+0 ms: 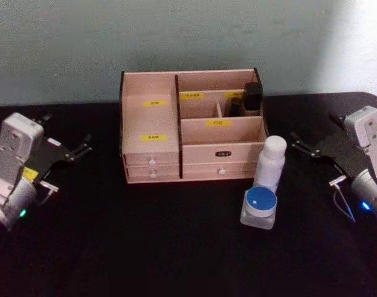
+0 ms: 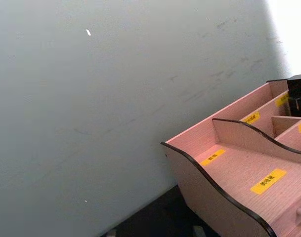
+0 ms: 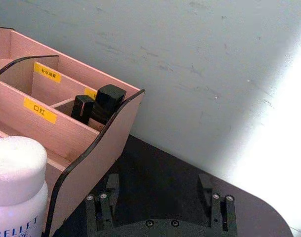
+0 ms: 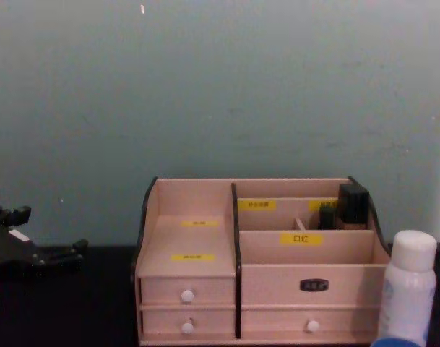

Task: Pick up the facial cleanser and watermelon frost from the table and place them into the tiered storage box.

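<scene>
Two grippers parked open; two containers upright beside the tiered storage box.

The left gripper [image 1: 86,143] hangs low over the table's left side with its fingers apart, well clear of the box; the right gripper [image 3: 158,181] sits at the right side, fingers likewise spread and holding nothing; nearest to it stands the white bottle [image 1: 270,162], round-capped and upright, just beside the box's right front corner; the blue-lidded jar [image 1: 260,207], clear-walled, stands just in front of the bottle, towards the robot; the tiered storage box [image 1: 145,120] is light wood with dark edges, stepped open compartments carrying yellow labels, and three white-knobbed drawers along its front; two black-capped items [image 1: 253,96] stand in its rear right compartment; the box sits at the back of the black table [image 1: 145,247], against a grey wall [image 4: 220,87].
</scene>
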Controlling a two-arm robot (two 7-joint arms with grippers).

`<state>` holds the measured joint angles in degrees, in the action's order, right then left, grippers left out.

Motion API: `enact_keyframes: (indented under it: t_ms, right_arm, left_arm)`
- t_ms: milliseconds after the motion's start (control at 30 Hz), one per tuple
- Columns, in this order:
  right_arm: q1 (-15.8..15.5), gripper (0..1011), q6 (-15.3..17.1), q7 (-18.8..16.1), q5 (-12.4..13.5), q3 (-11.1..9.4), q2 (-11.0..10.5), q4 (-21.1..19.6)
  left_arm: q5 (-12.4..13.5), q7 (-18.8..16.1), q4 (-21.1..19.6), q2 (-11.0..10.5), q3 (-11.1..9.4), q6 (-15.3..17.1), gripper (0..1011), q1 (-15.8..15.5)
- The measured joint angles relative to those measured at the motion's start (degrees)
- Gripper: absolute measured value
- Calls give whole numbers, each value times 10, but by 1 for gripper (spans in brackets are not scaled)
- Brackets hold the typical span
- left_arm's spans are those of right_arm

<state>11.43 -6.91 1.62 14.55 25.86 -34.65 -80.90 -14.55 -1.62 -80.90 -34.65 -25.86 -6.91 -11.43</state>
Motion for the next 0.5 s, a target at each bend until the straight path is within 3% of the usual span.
enact_keyframes:
  t_ms: [500]
  right_arm:
    - [1,1003,0,-11,3,-7,3,1]
  left_arm:
    - [0,0,0,0,0,0,1001,0]
